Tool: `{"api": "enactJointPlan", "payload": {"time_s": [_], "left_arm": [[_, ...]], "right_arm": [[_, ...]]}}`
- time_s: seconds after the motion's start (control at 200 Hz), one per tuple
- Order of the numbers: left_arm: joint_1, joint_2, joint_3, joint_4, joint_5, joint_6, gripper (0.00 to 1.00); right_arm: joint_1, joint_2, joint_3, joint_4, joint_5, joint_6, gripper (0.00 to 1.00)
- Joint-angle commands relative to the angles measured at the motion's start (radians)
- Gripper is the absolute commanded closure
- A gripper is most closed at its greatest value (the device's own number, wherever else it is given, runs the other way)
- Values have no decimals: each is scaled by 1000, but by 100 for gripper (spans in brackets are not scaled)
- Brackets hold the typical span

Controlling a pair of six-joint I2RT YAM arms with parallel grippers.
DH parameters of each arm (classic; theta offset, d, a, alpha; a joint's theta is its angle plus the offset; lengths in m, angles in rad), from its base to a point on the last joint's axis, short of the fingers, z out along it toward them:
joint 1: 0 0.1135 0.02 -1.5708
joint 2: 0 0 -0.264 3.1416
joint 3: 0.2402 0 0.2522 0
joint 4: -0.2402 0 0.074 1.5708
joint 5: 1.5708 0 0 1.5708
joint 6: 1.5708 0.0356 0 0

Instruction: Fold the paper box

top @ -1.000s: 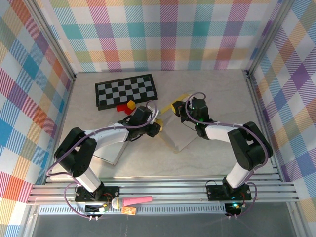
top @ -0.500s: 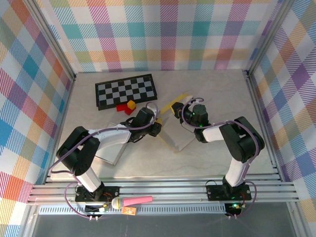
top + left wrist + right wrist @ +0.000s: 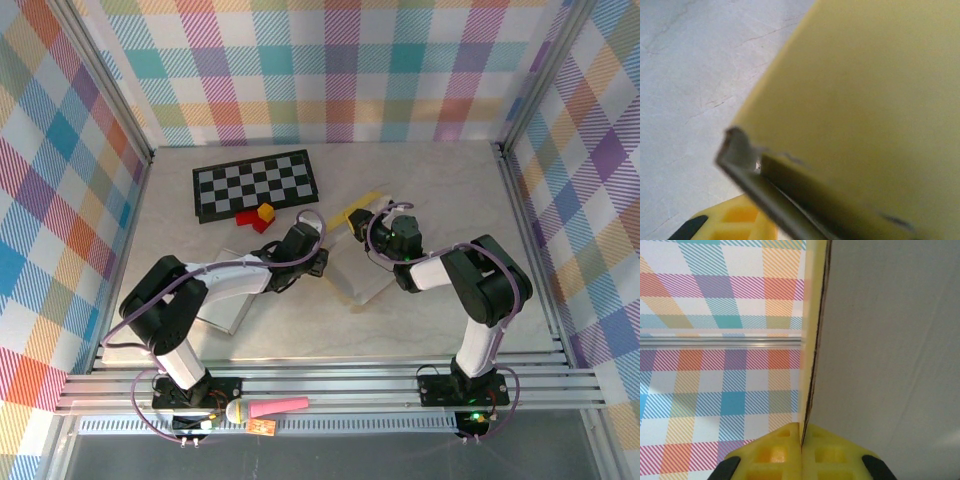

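Note:
The paper box (image 3: 352, 282) lies half unfolded at the table's middle, yellow outside and white inside, with one yellow flap (image 3: 362, 206) raised at its far end. My right gripper (image 3: 373, 228) is at that far end, and its yellow fingers (image 3: 771, 455) are shut on the edge of an upright panel (image 3: 890, 340). My left gripper (image 3: 318, 262) is at the box's left edge. In the left wrist view a yellow panel (image 3: 865, 90) with a grey folded rim crosses over one yellow finger (image 3: 735, 222); the other finger is hidden behind it.
A black-and-white chessboard (image 3: 255, 184) lies at the back left, with red and yellow blocks (image 3: 258, 217) just in front of it. A flat white sheet (image 3: 222, 312) rests under the left arm. Plaid walls close the table on three sides.
The left gripper has barely moved at the box's left edge. The right gripper has barely moved, and the raised flap stands a little lower than before.

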Motion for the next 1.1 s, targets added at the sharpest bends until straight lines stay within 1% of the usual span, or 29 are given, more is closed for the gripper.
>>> {"api": "enactJointPlan", "payload": {"time_s": [0.0,0.3,0.36,0.515,0.555,0.64,0.805,0.855,0.925,0.985,1.045,1.095], "left_arm": [[-12,31,42,26,-62,-54,76],[-25,57,80,-10,-136,-125,77],[-26,62,88,-22,-149,-139,80],[-34,86,127,-68,-172,-162,92],[-38,89,137,-79,-191,-168,93],[-42,98,149,-89,-214,-189,100],[-48,116,192,-146,-259,-216,100],[-48,118,207,-174,-285,-229,100],[-49,110,221,-217,-329,-253,100],[-49,99,233,-253,-359,-262,100],[-47,90,251,-284,-362,-240,100],[-45,84,270,-317,-357,-218,100]], "right_arm": [[36,9,-19,-48,-11,-32,100],[69,31,-31,-15,28,-38,100],[72,28,-33,-20,32,-39,100],[83,25,-30,-29,38,-38,100],[86,24,-28,-29,41,-37,100],[89,24,-29,-32,45,-35,100],[94,5,-29,-61,59,-27,100],[97,-12,-26,-83,68,-19,91],[97,-53,-23,-162,89,-3,72],[95,-126,-18,-283,116,8,56],[88,-217,5,-486,136,0,43],[78,-300,54,-719,147,-23,31]]}}
